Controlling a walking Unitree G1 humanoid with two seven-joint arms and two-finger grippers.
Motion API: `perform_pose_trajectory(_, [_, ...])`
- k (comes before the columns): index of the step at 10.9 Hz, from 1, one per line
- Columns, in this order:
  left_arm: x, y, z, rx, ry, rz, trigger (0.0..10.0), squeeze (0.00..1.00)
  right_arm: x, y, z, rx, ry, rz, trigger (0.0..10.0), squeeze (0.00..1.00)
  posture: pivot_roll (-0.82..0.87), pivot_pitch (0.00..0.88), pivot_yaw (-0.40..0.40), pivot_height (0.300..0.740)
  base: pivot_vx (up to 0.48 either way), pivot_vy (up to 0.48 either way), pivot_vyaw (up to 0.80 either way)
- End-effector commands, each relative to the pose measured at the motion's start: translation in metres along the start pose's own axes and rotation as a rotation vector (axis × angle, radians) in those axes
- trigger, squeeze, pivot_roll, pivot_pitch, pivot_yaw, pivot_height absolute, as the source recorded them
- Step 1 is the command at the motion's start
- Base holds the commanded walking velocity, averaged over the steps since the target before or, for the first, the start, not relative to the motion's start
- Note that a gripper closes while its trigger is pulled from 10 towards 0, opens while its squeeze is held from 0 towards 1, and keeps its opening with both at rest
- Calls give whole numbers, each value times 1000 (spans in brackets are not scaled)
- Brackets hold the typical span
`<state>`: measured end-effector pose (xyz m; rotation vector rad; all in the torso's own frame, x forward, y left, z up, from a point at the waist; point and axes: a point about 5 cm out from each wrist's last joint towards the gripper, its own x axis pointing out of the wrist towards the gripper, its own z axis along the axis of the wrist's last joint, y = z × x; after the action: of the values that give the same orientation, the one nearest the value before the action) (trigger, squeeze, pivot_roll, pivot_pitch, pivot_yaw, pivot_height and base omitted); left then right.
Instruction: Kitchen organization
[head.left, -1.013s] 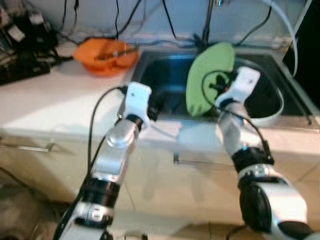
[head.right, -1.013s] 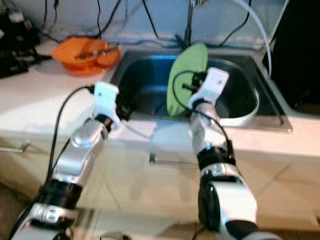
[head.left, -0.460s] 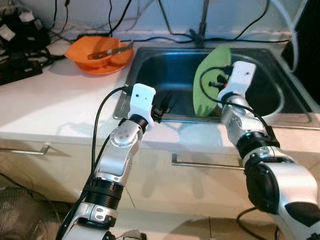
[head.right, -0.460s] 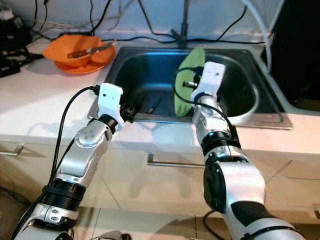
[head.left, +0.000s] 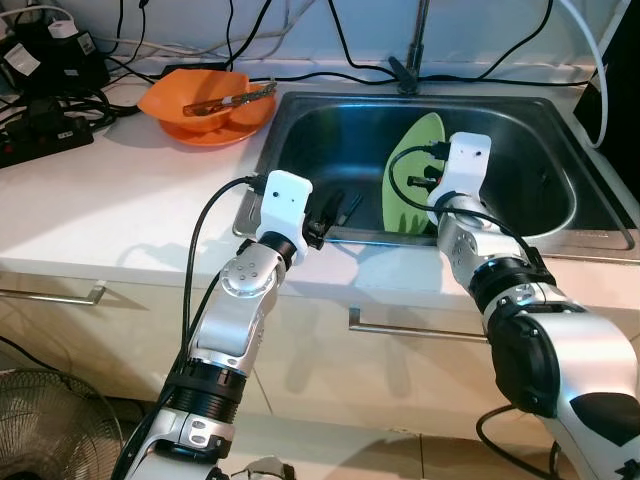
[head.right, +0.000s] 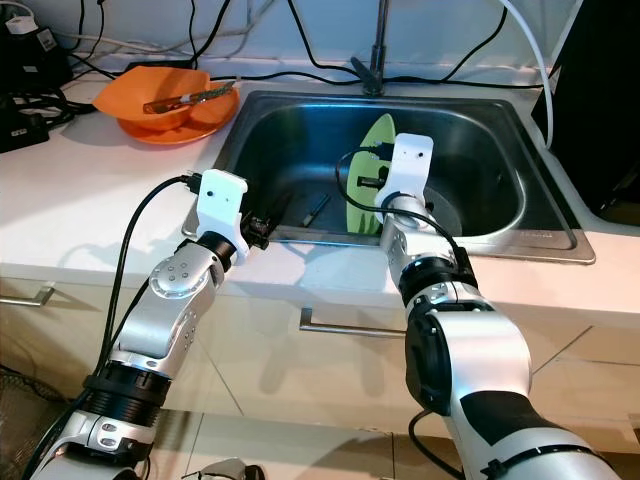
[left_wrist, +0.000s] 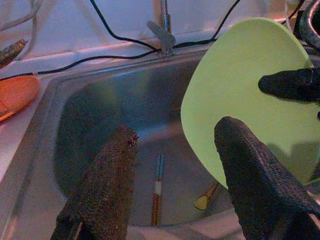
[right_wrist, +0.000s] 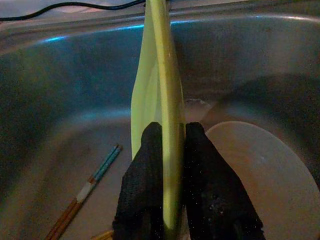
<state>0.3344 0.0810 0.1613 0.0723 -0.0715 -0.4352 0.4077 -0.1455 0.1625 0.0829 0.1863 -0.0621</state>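
Note:
A light green plate (head.left: 408, 185) stands on edge inside the steel sink (head.left: 330, 130), tilted slightly. My right gripper (right_wrist: 170, 130) is shut on the plate's rim, one black finger on each face. On the sink bottom lie a pair of chopsticks (left_wrist: 157, 195) and a white plate (right_wrist: 260, 170), the white plate just to the right of the green one. My left gripper (head.left: 340, 205) hovers open over the sink's front left rim, holding nothing, with the green plate (left_wrist: 240, 100) off to its right.
An orange bowl (head.left: 205, 105) with a utensil in it sits on the white counter at the back left. Black cables and a power strip (head.left: 45, 120) lie beyond it. The faucet (head.left: 412, 50) stands behind the sink. A fan (head.left: 50, 430) is on the floor at lower left.
The right gripper has lowered the green plate from above the sink's rim down into the basin. The left gripper stays by the front rim. The head camera has shifted.

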Motion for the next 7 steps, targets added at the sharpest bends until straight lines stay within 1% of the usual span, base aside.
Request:
perform_pose_trajectory(1, [-1, -1, 1, 11, 4, -2, 10000, 0, 2, 4, 10, -1, -6, 13, 10000, 1000, 85, 42, 25, 740, 0, 0, 0])
perform_pose_trajectory(3, [-2, -4, -2, -16, 21, -28, 10000, 0, 1, 8, 6, -8, 10, 25, 10000, 1000, 90, 30, 25, 740, 0, 0, 0])
perform_pose_trajectory(5, [-3, -9, -4, -9, 34, -66, 10000, 0, 1, 10, 5, -4, 9, 38, 10000, 1000, 87, 22, 27, 740, 0, 0, 0])
perform_pose_trajectory(6, [-4, -12, -4, -6, 38, -79, 10000, 0, 1, 12, 9, -25, -17, 58, 10000, 0, 86, 19, 27, 740, 0, 0, 0])
perform_pose_trajectory(7, [-4, -10, -3, -5, 34, -68, 10000, 0, 1, 12, 13, -10, -46, 58, 10000, 0, 87, 21, 27, 740, 0, 0, 0])
